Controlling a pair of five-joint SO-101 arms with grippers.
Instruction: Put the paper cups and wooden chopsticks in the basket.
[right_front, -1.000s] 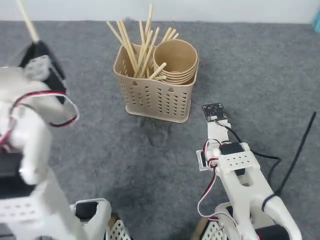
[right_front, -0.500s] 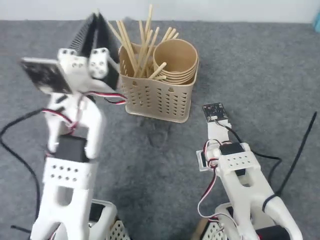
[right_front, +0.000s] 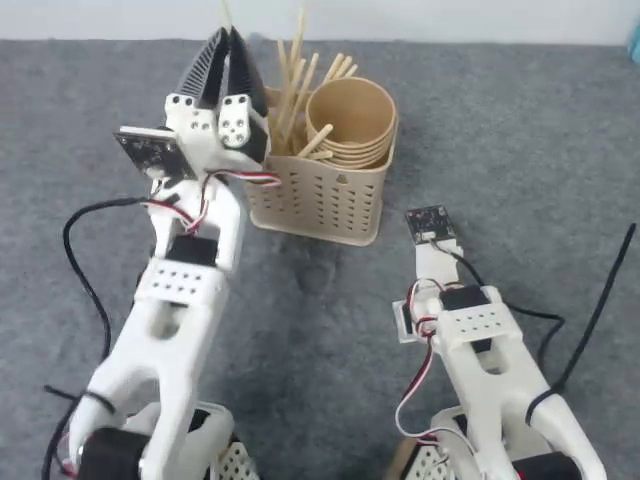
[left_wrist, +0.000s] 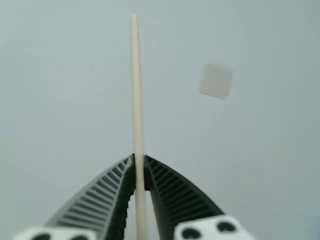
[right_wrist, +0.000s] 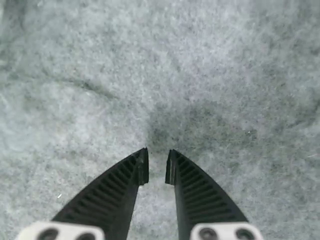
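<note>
thing: thin pale wooden chopstick (left_wrist: 136, 100), straight, bare wood.
where: held upright, up off the table, just beside the rear-left corner of the beige perforated plastic basket (right_front: 320, 195) in the high view. not yet in the basket.
left hand: black ribbed left gripper (left_wrist: 138, 160) is clamped on the chopstick, one jaw on each side. a long run of stick goes past the tips; i can't tell how much sits behind them.
handling: i judge it very light and stiff, smooth enough to swivel or slide in a two-point pinch. not fragile at this load. a hold nearer mid-length would pivot less; with this hold i'd keep it vertical and drop it end-first.
basket contents: bundle of wooden chopsticks (right_front: 290, 80) leaning in the left part, nested stack of tan paper cups (right_front: 350, 125) in the right part. the sticks fan out, so the free slot looks narrow.
right hand: black ribbed right gripper (right_wrist: 156, 155) grasps nothing. jaws stand a narrow gap apart, pointing down over the grey felt mat (right_wrist: 200, 60), well apart from the basket.
writing: none i can read. basket wall plain, cups plain. small dark circuit board (right_front: 430, 225) on the right arm has marks too small to tell.
behind stick: pale wall with a lighter square patch (left_wrist: 216, 80), no text on it.
</note>
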